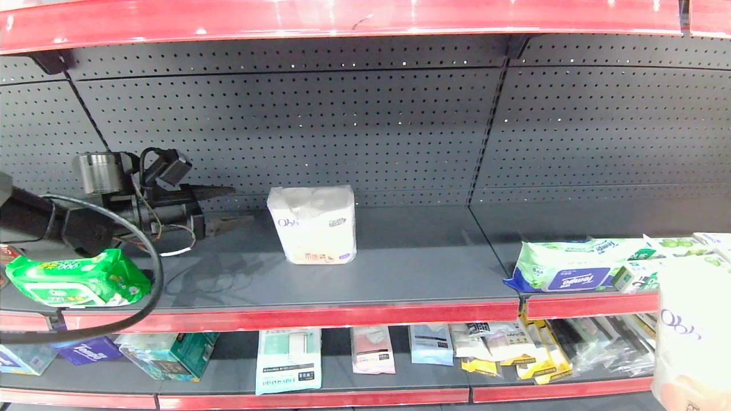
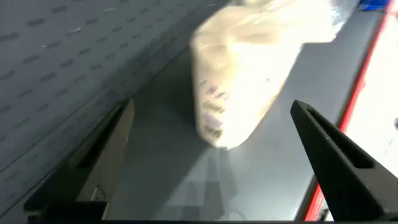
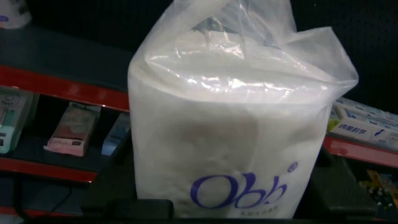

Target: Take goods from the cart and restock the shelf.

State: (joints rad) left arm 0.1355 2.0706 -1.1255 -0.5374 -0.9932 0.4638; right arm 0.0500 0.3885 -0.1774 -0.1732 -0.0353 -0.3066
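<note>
The left gripper [image 1: 240, 204] gapes near the shelved tissue pack [image 1: 313, 224]; the right gripper [image 3: 224, 165] clamps another pack [image 3: 230, 93].

Grey shelf [image 1: 400, 268], white tissue pack [image 1: 313, 224] upright, green wipes pack [image 1: 80, 278] left
</note>
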